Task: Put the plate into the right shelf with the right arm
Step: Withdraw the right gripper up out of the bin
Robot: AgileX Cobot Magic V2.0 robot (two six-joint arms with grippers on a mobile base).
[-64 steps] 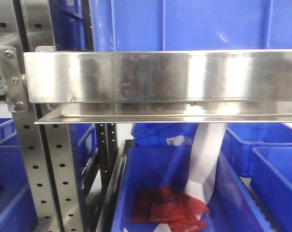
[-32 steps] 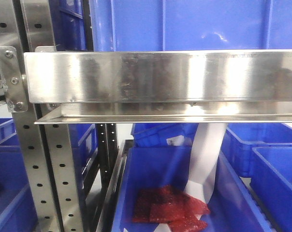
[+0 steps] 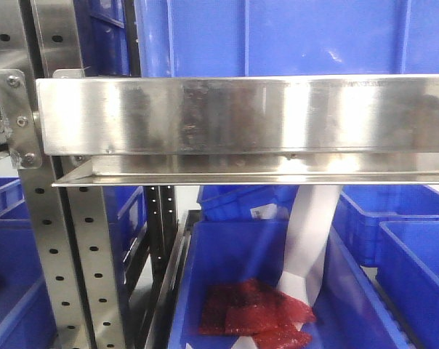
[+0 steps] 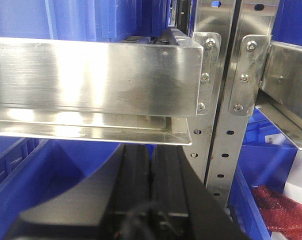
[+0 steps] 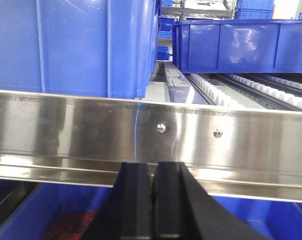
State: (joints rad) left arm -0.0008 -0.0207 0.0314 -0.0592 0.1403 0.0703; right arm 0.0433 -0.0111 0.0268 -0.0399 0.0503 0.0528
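Note:
No plate shows in any view. My left gripper point(image 4: 152, 150) is shut and empty, its black fingers pressed together just under the steel shelf beam point(image 4: 96, 75), above a blue bin point(image 4: 36, 170). My right gripper point(image 5: 152, 167) is shut and empty, its fingers together in front of the steel shelf rail point(image 5: 151, 132). Neither gripper shows in the front view.
The front view shows a steel shelf beam point(image 3: 241, 116) with a blue bin point(image 3: 278, 36) on it. Below it, a blue bin point(image 3: 227, 254) holds red packets point(image 3: 256, 313) and a white strip point(image 3: 307, 240). Perforated steel uprights point(image 3: 81, 262) stand at left. A roller track point(image 5: 241, 90) and another blue bin point(image 5: 241, 45) lie beyond the rail.

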